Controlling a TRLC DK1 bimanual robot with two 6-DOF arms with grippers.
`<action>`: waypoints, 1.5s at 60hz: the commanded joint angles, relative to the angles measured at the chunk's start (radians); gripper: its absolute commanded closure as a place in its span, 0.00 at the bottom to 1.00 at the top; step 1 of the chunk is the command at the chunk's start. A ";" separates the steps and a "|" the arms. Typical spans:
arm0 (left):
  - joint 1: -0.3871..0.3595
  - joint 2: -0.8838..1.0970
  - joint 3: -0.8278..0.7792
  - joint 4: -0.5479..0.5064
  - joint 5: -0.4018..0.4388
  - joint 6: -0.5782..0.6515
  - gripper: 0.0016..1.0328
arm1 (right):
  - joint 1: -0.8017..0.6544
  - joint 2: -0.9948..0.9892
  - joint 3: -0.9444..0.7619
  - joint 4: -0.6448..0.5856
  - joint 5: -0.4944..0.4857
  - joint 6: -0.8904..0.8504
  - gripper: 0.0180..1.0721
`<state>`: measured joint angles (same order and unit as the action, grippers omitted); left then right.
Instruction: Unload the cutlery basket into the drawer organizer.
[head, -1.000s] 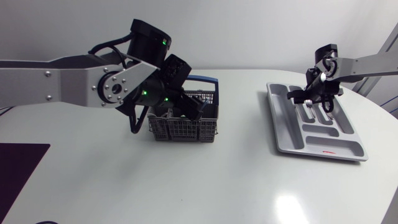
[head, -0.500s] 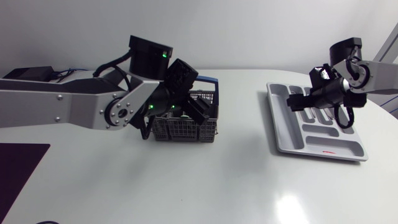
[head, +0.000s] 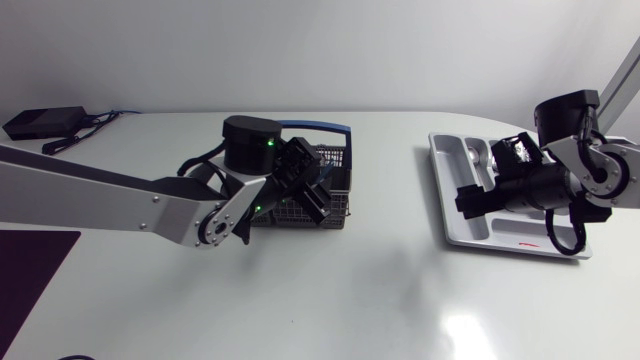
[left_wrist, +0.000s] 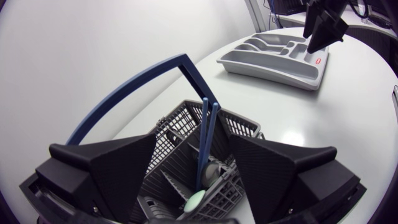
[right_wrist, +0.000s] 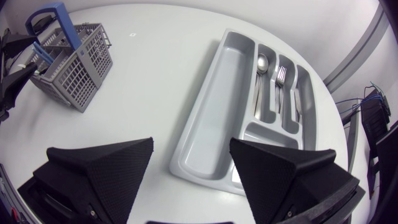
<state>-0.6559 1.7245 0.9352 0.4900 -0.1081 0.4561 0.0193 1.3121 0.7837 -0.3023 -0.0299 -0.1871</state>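
Observation:
The grey cutlery basket (head: 336, 162) with a blue handle stands at mid-table. My left gripper (head: 312, 192) hangs open just over it. In the left wrist view, two blue-handled utensils (left_wrist: 206, 134) stand upright in the basket (left_wrist: 186, 124), between the spread fingers (left_wrist: 106, 171) without touching them. The grey drawer organizer (head: 447, 172) lies at the right. A spoon (right_wrist: 261, 67), a fork (right_wrist: 280, 79) and a knife (right_wrist: 297, 94) lie in its narrow compartments. My right gripper (head: 474, 198) hovers open and empty above the organizer (right_wrist: 217, 106), near its long compartment.
White tabletop lies between the basket and the organizer. A black box (head: 36, 122) with cables sits at the far left rear. A dark mat (head: 30, 270) lies at the front left corner.
My left arm has swung lower and forward, with its gripper still at the basket. My right arm has pulled up and back from the organizer's narrow compartments, and its fingers have opened wider.

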 joint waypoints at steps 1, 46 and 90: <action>-0.002 0.038 -0.012 0.038 -0.008 0.030 0.20 | 0.021 -0.030 -0.037 0.014 -0.002 -0.008 0.16; -0.017 0.159 0.065 0.153 -0.041 0.026 0.86 | 0.051 -0.054 -0.092 0.040 0.008 -0.006 0.16; -0.028 -0.026 -0.042 0.163 -0.048 0.024 0.97 | 0.122 -0.091 -0.101 0.029 0.047 -0.011 0.16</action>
<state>-0.6838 1.7767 0.9298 0.6308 -0.1444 0.4690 0.1242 1.2285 0.7017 -0.2649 0.0048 -0.1871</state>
